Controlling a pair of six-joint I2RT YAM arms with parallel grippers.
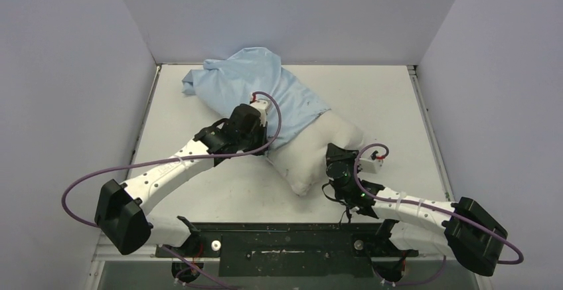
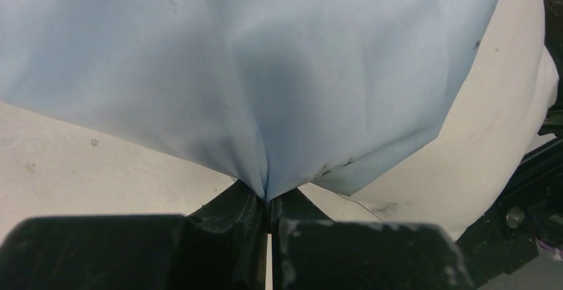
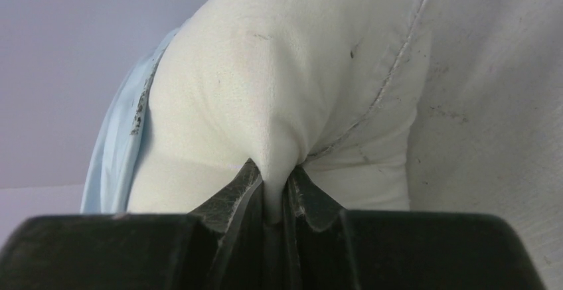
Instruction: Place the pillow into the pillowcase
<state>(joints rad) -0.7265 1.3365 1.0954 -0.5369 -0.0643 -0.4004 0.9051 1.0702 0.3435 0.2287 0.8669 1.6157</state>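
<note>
Centre blocked by pillow (image 1: 309, 160), pillowcase (image 1: 245, 77); table (image 1: 392, 104) edges passable; walls (image 1: 66, 71) enclose.

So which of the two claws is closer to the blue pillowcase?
Left. The left gripper is pinched shut on the pillowcase at its edge, touching it. The right gripper pinches the pillow at its bare end, short of the blue cloth.

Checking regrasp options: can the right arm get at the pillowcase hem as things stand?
Probably not yet: the right gripper is shut on the pillow. The pillowcase hem lies close, nothing between.
</note>
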